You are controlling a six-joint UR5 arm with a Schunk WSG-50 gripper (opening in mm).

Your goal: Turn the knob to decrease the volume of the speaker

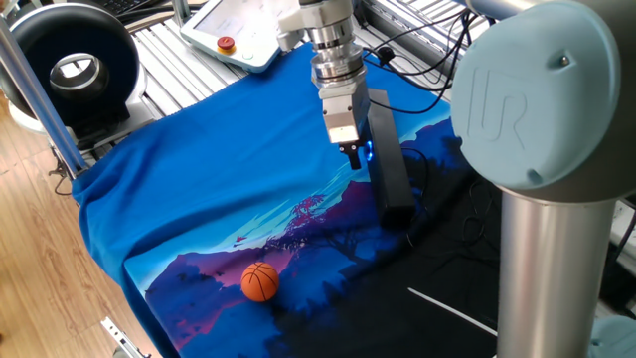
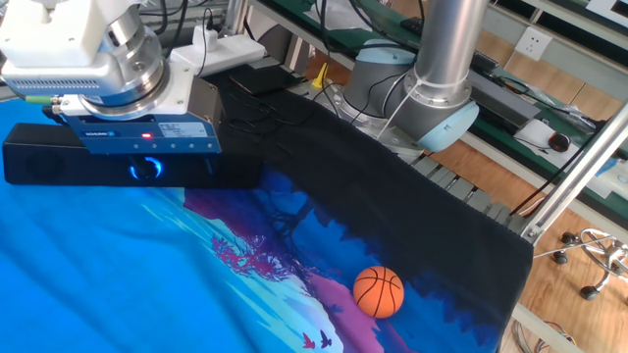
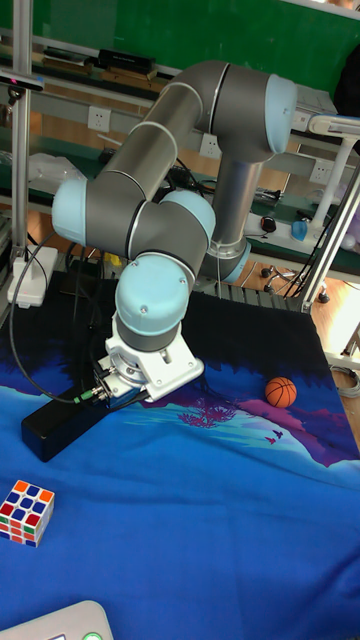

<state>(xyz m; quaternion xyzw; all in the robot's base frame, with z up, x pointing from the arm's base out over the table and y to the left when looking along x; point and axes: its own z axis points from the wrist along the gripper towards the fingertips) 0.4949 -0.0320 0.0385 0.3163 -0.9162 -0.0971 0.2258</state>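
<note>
The speaker (image 1: 390,169) is a long slim black bar lying on the blue cloth, also seen in the other fixed view (image 2: 221,172) and the tall view (image 3: 52,426). Its knob (image 2: 145,170) is a small black dial on the speaker's front face, ringed by a bright blue glow (image 1: 367,151). My gripper (image 1: 355,153) reaches down in front of the speaker with its dark fingers closed around the knob (image 2: 145,165). The gripper's body hides the fingertips in the tall view, where the gripper (image 3: 98,396) meets the speaker's far end.
An orange ball (image 1: 259,281) (image 2: 378,292) (image 3: 281,391) rests on the cloth well away from the speaker. A Rubik's cube (image 3: 25,511) lies near the cloth's front left. A round black ring device (image 1: 72,62) and a white pendant (image 1: 234,35) sit beyond the cloth. Cables trail behind the speaker.
</note>
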